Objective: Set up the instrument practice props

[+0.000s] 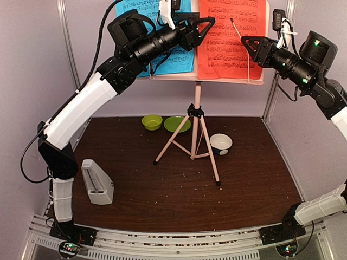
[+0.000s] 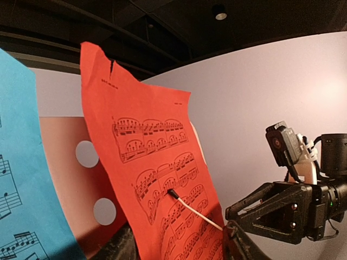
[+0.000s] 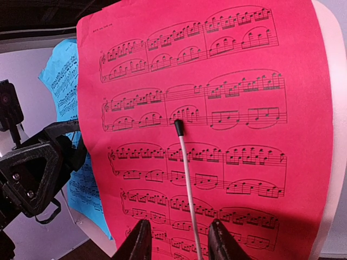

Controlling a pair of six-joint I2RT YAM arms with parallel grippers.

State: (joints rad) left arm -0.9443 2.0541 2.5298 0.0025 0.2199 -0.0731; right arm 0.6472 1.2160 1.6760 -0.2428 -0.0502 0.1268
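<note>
A white metronome stands near left on the tabletop, before the pink music stand, with a green bowl, green plate and white bowl around its tripod legs. Up on it lean a blue page and a red page. The left end effector hangs spread at the red page's edge, and the right end effector is spread astride a white page-holder arm.

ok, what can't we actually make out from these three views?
Left gripper: side-on in the top view, fingers not clear in its own wrist view; open or shut unclear.
Blue page: mostly covered by the left arm in the top view; cut by the left wrist frame edge.
Page-holder arm: lower end runs off the right wrist view's bottom edge, between the right gripper fingers.
Metronome: too small in the top view to read its face.
</note>
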